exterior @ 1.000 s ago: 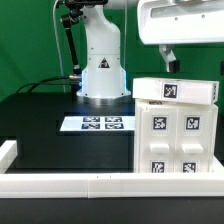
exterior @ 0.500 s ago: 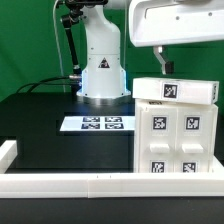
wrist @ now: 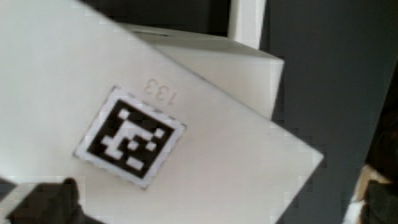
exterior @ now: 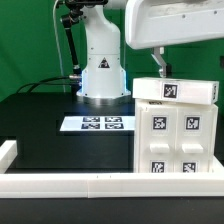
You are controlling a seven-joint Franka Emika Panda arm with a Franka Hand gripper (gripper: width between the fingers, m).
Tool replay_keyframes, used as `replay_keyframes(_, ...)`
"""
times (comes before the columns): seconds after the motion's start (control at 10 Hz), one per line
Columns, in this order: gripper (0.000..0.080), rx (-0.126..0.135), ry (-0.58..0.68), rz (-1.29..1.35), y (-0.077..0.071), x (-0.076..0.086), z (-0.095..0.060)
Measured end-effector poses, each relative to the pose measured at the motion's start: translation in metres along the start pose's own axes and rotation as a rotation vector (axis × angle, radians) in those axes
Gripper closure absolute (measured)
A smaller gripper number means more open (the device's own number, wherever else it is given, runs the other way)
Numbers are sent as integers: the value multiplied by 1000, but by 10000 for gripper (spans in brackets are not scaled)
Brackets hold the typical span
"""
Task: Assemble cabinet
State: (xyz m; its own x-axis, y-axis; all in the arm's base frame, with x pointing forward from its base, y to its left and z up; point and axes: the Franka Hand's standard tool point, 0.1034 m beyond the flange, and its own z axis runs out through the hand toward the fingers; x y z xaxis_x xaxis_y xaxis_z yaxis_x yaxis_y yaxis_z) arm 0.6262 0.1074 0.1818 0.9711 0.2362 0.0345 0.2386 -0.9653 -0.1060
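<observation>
The cabinet (exterior: 176, 135) is a big white box at the exterior view's right, against the front rail. A tagged top panel (exterior: 172, 90) lies on it, and several small tagged drawer blocks (exterior: 158, 126) show in its front. My gripper (exterior: 159, 62) hangs just above the cabinet's top, over its right half, and touches nothing. In the wrist view the tagged white top (wrist: 135, 137) fills the picture. My gripper (wrist: 206, 208) is open, with its dark fingertips (wrist: 36, 205) far apart at the picture's two corners and nothing held.
The marker board (exterior: 97, 124) lies flat on the black table in front of the robot base (exterior: 103, 70). A long low white border rail (exterior: 70, 184) runs along the front, with a raised end at the exterior view's left (exterior: 8, 152).
My gripper has turned in place over the cabinet top. The cabinet and marker board have not moved.
</observation>
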Motion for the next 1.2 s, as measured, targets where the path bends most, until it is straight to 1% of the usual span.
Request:
replay_keyframes(0.3, 2, -11, -5, -264, 4, -1, 1)
replay_keyframes(0.5, 2, -21, -10, -441, 12, -2, 0)
replay_keyframes(0.7, 2, -20, -16, -569, 19, -5, 3)
replay_keyframes(0.9, 2, -20, -19, -640, 21, -10, 8)
replay_keyframes(1.1, 2, -17, -30, -626, 22, -15, 17)
replay_keyframes(1.2, 2, -20, -27, -625, 23, -16, 20)
